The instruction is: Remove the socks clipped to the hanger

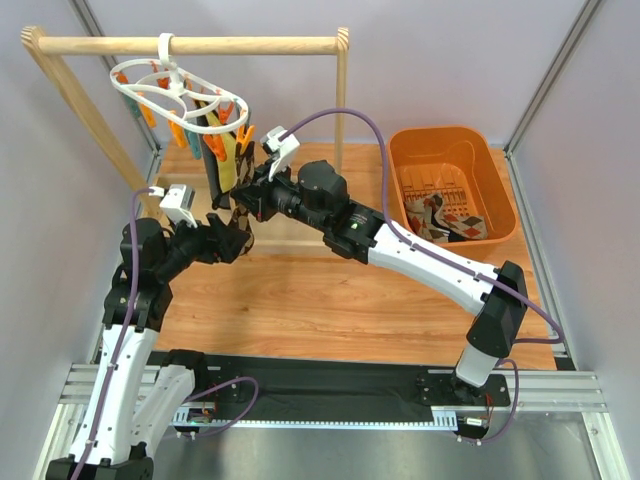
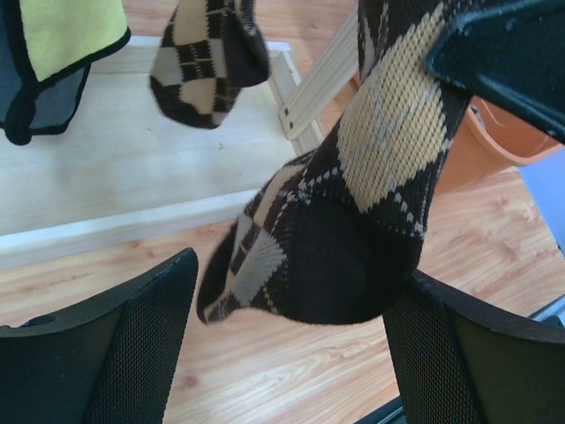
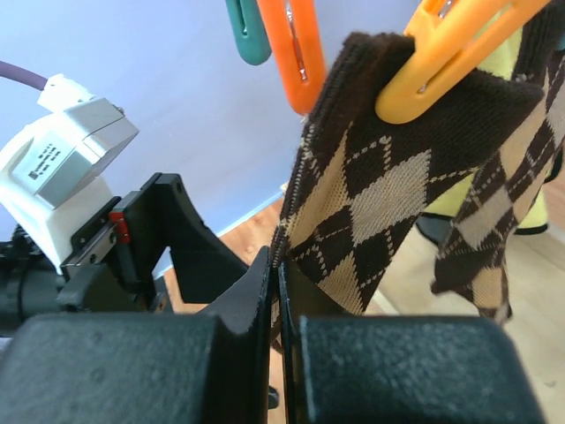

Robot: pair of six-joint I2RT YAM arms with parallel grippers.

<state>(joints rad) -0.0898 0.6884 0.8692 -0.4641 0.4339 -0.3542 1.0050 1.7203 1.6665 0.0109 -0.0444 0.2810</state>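
The white ring hanger (image 1: 172, 88) hangs by its hook from the wooden rail, with orange and teal clips below it. An orange clip (image 3: 450, 44) holds an argyle sock (image 3: 380, 194) by its cuff. My right gripper (image 3: 278, 283) is shut on that sock's edge, partway down; it also shows in the top view (image 1: 245, 198). My left gripper (image 2: 291, 362) is open, its fingers (image 2: 132, 353) either side of the sock's dark toe (image 2: 344, 265) and not closed on it. A second argyle sock (image 2: 207, 53) and a yellow-and-black sock (image 2: 66, 35) hang behind.
An orange basket (image 1: 455, 185) at the right holds several removed socks (image 1: 445, 215). The wooden rail frame (image 1: 190, 45) stands at the back left on a pale base board (image 2: 132, 177). Empty teal (image 3: 247, 31) and orange (image 3: 296, 53) clips dangle near my right fingers.
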